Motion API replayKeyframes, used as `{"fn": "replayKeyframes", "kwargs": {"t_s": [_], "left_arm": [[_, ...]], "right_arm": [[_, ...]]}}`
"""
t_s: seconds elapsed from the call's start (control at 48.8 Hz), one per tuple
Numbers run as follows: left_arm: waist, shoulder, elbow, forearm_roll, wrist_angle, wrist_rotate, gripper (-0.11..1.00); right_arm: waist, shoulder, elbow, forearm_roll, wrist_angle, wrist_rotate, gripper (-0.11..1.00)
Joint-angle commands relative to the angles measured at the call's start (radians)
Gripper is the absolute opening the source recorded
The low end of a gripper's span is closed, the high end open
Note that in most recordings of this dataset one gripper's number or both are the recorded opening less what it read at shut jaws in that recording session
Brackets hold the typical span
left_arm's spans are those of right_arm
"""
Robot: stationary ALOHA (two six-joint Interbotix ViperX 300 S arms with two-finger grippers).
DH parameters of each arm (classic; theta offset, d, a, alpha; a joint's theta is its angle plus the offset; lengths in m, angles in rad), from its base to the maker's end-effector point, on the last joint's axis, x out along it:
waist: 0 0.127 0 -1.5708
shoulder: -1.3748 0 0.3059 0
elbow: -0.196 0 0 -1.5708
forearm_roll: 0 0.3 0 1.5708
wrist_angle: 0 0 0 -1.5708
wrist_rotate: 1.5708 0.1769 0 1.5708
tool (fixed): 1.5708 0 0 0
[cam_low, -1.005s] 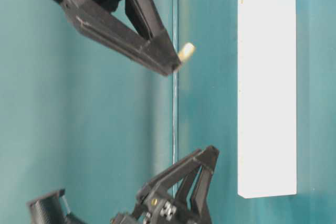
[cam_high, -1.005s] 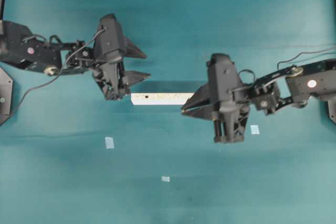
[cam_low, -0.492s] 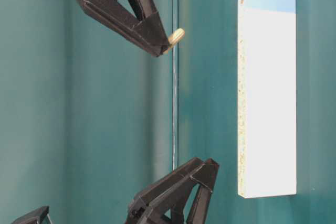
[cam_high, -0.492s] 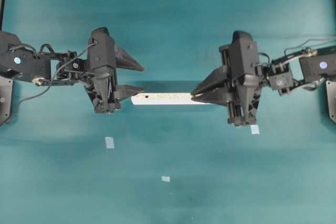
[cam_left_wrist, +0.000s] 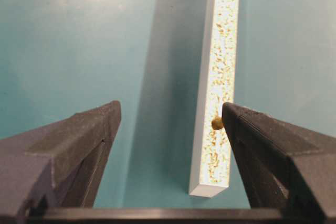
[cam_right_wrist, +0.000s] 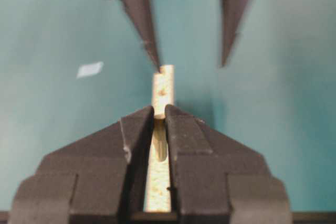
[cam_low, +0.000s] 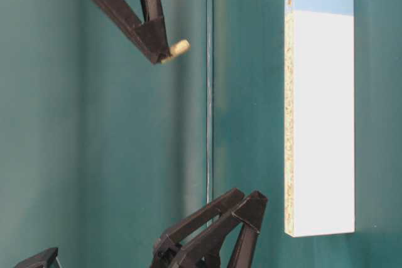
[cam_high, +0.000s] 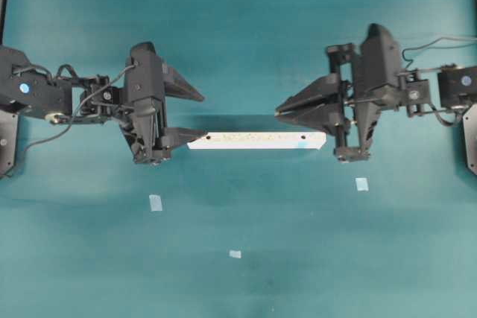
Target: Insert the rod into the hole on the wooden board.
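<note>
- The right pincer is closed on the rod (its tip pokes past the fingertips), held above the tabletop near the wooden board.
- The left pincer gapes wide, empty, astride the board's 9 o'clock end.
- Step in hand, as I judge it: carrying the rod to the hole at the blue-marked 3 o'clock end.
- Next: align the rod over the hole, then lower.

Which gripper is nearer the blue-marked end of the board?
Right. The right gripper, holding the rod, is nearer the blue-marked end of the wooden board; the left gripper flanks the opposite end.
</note>
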Motion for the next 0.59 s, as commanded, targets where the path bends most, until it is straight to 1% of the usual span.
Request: {"fn": "replayKeyframes", "kwargs": {"t_s": [0.0,0.062,0.103,0.144,0.185,0.328,0.574], "left_arm": [[-0.012,-0.012,-0.008,0.003,-0.006,0.002,0.93],[-0.017,-0.012,-0.008,0.003,-0.006,0.000,0.93],[-0.020,-0.012,-0.009,0.003,-0.005,0.000,0.93],[-0.023,-0.012,-0.009,0.003,-0.005,0.000,0.93],[-0.026,-0.012,-0.011,0.003,-0.005,-0.002,0.93],[-0.043,-0.002,-0.014,0.003,-0.005,-0.002,0.93],[-0.057,0.032,-0.023,0.003,-0.005,-0.006,0.93]], "right_arm": [[0.029,-0.018,0.054,0.160,-0.114,-0.092,0.11],[0.052,-0.017,0.084,0.238,-0.164,-0.146,0.11],[0.067,-0.017,0.101,0.282,-0.190,-0.167,0.11],[0.081,-0.017,0.114,0.314,-0.207,-0.179,0.11],[0.092,-0.017,0.120,0.333,-0.213,-0.187,0.11],[0.112,-0.015,0.129,0.342,-0.213,-0.187,0.11],[0.114,-0.011,0.127,0.342,-0.212,-0.187,0.11]]}}
